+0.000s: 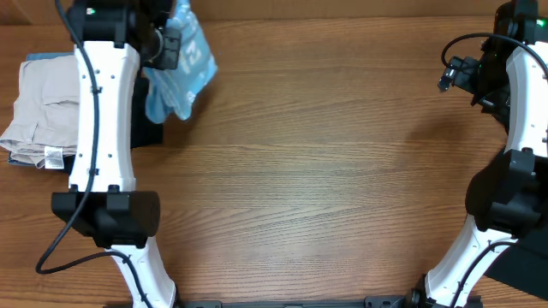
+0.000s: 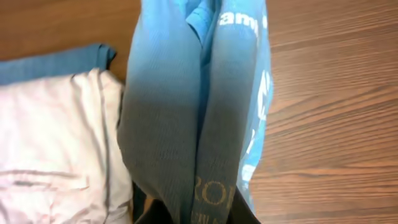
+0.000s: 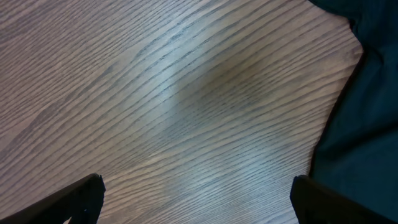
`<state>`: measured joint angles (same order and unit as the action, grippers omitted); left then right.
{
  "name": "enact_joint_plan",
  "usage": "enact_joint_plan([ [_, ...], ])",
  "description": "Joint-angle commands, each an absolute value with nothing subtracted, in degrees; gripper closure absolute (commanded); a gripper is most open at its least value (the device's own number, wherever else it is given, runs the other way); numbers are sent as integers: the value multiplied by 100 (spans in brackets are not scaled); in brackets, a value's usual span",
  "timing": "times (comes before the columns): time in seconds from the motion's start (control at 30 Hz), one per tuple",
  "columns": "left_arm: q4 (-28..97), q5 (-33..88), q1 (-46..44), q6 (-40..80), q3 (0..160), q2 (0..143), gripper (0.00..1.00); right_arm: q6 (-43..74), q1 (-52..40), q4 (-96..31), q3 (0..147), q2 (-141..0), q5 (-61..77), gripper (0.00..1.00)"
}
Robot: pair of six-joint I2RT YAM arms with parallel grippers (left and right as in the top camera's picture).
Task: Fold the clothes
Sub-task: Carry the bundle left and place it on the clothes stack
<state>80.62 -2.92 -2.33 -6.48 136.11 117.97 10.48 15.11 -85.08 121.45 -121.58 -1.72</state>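
Beige trousers [image 1: 38,103] lie folded at the left edge of the tabletop [image 1: 325,171], near its far corner. Just right of them, the left gripper [image 1: 164,38] pinches the bunched blue T-shirt [image 1: 184,64], which hangs from it beside the trousers. Near the far right corner, the right gripper [image 3: 199,202] hovers above the wood, fingers spread wide.

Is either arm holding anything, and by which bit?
The left gripper pinches the light blue T-shirt by a bunched-up fold; which part of the shirt cannot be told. The right gripper holds nothing.
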Motion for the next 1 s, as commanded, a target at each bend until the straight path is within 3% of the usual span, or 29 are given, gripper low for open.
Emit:
enact_joint_plan([
  [0.0,8097,-360,279,-729,13701,11622,96,1072,1514,-8493,12221,-12088,-207,0],
  [0.5,8003,-340,2403,-449,13511,11778,96,1074,1514,-8493,12221,-12088,-207,0],
  [0.97,6742,-357,3662,484,11933,11845,96,1072,1514,-8493,12221,-12088,-207,0],
])
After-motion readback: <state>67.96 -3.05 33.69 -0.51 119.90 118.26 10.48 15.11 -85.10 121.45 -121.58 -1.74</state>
